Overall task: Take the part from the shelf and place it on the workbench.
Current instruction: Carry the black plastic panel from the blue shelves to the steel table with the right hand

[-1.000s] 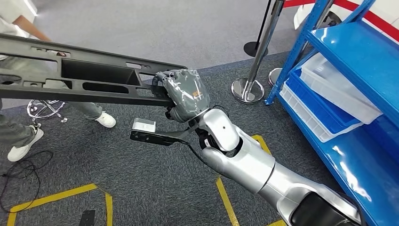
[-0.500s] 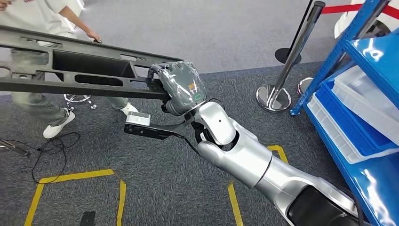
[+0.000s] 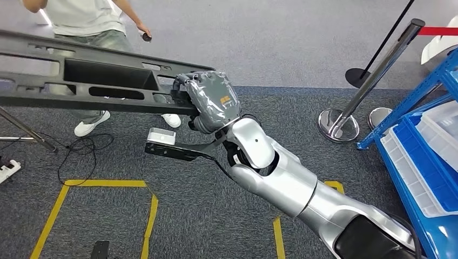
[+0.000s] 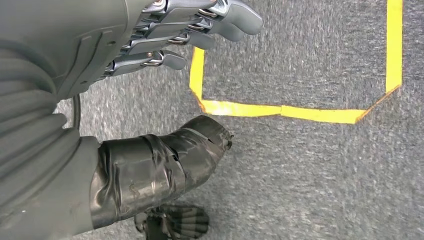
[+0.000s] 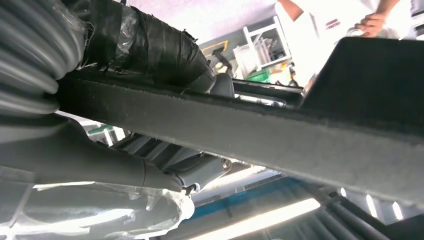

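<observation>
Your right hand (image 3: 208, 105) is clamped on the near end of the long black part (image 3: 86, 81), which stretches toward nine o'clock above the carpet; the shelf (image 3: 426, 156) sits at three. Left hand (image 4: 165, 40) hangs empty, fingers apart. Carrying step: next, find the table.

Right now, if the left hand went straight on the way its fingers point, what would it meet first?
Probably just the carpet. The left hand is open over the floor, fingers toward the yellow tape; nothing stands between them, though depth is hard to judge.
</observation>
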`<act>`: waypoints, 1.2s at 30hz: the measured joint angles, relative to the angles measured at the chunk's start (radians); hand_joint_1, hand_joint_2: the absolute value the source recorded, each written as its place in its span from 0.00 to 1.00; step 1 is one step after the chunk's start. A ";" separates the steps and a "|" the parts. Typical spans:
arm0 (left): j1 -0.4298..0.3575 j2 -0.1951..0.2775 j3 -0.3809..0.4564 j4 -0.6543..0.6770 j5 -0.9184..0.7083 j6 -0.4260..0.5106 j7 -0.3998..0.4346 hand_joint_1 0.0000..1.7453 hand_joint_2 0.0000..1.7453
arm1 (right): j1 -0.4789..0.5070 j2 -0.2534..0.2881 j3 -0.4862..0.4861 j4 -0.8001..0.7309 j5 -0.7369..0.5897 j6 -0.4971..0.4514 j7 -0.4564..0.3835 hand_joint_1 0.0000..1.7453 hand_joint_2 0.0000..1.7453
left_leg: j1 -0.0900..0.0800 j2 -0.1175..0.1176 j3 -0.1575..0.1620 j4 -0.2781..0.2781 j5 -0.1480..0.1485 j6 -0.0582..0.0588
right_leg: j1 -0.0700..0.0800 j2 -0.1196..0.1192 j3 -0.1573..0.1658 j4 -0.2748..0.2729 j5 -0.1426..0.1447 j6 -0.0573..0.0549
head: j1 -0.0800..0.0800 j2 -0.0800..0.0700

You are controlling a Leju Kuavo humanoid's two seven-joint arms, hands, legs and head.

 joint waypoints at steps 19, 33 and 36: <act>0.002 -0.001 0.000 0.000 0.006 -0.046 0.007 0.00 1.00 | 0.017 -0.028 -0.001 0.024 -0.060 0.032 -0.010 1.00 1.00 | 0.006 -0.026 -0.145 0.265 -0.085 -0.054 | 0.001 0.024 0.062 -0.146 0.097 -0.047 | -0.006 0.000; 0.002 0.000 -0.007 0.000 -0.006 -0.044 0.002 0.00 1.00 | 0.035 -0.052 -0.001 -0.008 -0.038 0.050 0.015 1.00 1.00 | -0.004 -0.023 0.021 -0.003 -0.017 0.019 | 0.001 0.024 -0.073 0.134 -0.028 0.000 | -0.001 0.000; 0.003 0.000 -0.010 0.000 -0.007 -0.044 0.002 0.00 1.00 | 0.040 -0.059 -0.001 -0.009 -0.038 0.050 0.017 1.00 1.00 | -0.004 -0.029 0.044 0.000 -0.036 0.014 | 0.000 0.025 -0.059 0.026 0.074 -0.003 | -0.001 0.000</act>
